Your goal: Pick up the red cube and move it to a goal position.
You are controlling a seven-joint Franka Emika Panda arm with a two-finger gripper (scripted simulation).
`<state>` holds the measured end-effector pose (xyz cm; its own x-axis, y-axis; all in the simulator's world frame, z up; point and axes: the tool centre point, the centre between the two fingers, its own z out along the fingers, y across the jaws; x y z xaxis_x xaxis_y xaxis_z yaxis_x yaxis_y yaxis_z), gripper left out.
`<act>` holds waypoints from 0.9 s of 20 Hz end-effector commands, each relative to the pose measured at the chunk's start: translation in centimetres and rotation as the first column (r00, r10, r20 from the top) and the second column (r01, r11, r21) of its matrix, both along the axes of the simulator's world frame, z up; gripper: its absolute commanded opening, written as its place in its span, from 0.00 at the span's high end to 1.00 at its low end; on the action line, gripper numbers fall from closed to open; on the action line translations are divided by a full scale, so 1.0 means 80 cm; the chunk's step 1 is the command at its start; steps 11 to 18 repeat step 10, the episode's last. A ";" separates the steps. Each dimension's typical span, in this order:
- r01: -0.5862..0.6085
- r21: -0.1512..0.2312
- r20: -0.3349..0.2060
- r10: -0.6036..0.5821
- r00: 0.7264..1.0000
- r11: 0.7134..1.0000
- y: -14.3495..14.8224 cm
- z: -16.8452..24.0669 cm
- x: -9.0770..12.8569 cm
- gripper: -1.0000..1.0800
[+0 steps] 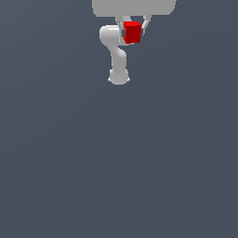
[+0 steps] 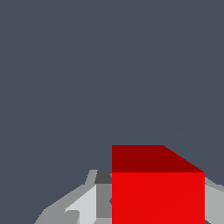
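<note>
The red cube [image 1: 132, 32] sits between the white fingers of my gripper [image 1: 133, 29] near the top of the exterior view, lifted above the grey floor. The fingers press against its two sides, so the gripper is shut on the cube. In the wrist view the red cube [image 2: 157, 192] fills the lower right part of the frame, with one grey finger [image 2: 103, 199] against its side and the other finger [image 2: 214, 201] on the opposite side. No goal marker shows in either view.
The white arm [image 1: 116, 53] stands behind the gripper, its base [image 1: 119, 78] resting on the plain dark grey floor [image 1: 119, 162]. A pale grey part of the hand [image 1: 134, 7] spans the top edge of the exterior view.
</note>
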<state>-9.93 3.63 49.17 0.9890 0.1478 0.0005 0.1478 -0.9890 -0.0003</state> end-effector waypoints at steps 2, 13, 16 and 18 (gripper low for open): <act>0.000 0.000 0.000 0.000 1.000 1.000 -0.001 0.015 0.001 1.00; 0.000 0.000 0.000 0.000 1.000 1.000 -0.001 0.024 0.002 1.00; 0.000 0.000 0.000 0.000 1.000 1.000 -0.001 0.024 0.002 1.00; 0.000 0.000 0.000 0.000 1.000 1.000 -0.001 0.024 0.002 1.00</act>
